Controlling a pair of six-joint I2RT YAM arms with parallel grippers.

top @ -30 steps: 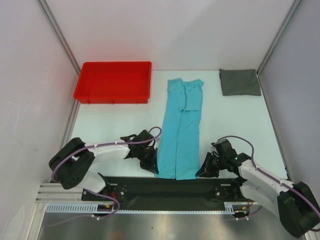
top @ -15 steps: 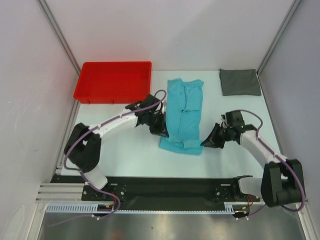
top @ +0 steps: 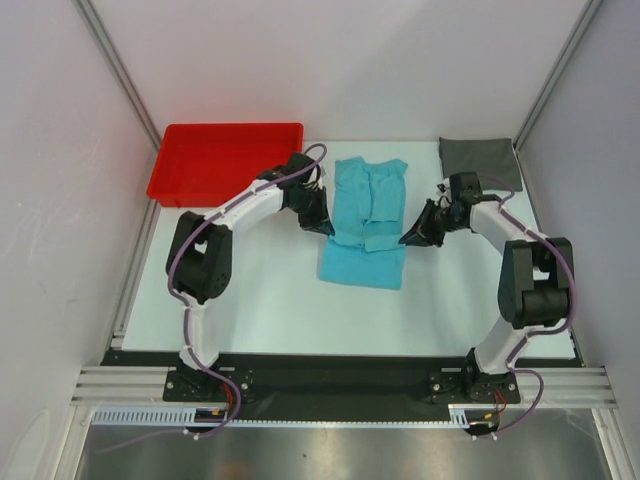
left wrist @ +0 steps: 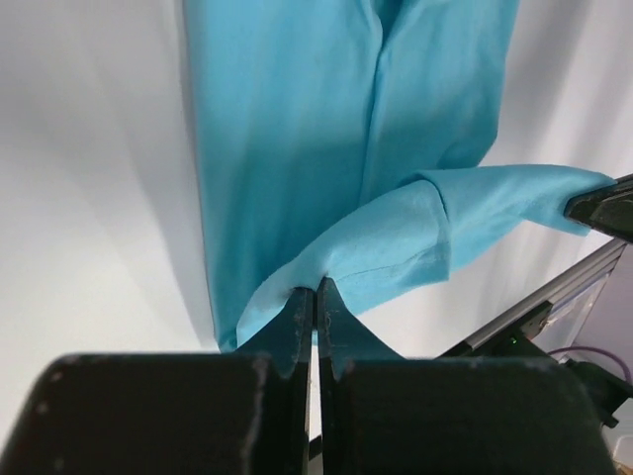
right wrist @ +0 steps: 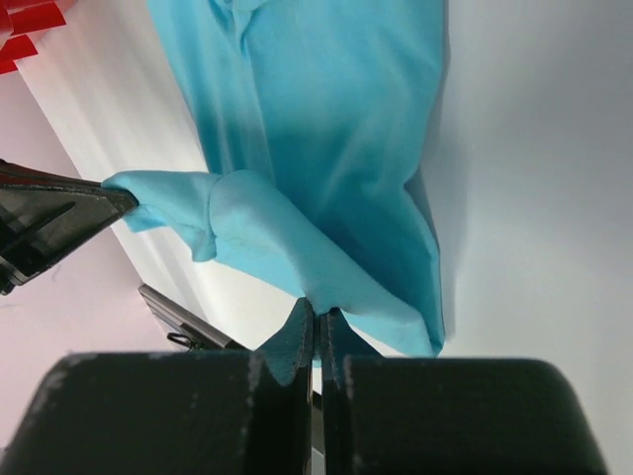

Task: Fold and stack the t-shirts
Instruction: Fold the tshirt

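The turquoise shirt (top: 365, 225) lies mid-desk toward the far edge, soft smooth cloth doubled back over itself. The left gripper (top: 322, 226) is clenched on the folded layer's left corner. The right gripper (top: 408, 238) is clenched on its right corner, thin black fingers (right wrist: 300, 334) pinching the cloth. A shallow plastic red tray (top: 228, 160) sits at the far left corner, just beside the left arm. The grey shirt (top: 480, 163), a flat folded rectangle, lies at the far right corner of the pale desk (top: 260, 300).

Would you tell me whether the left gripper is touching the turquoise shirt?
Touching: left wrist view shows the left gripper pinching the turquoise shirt.
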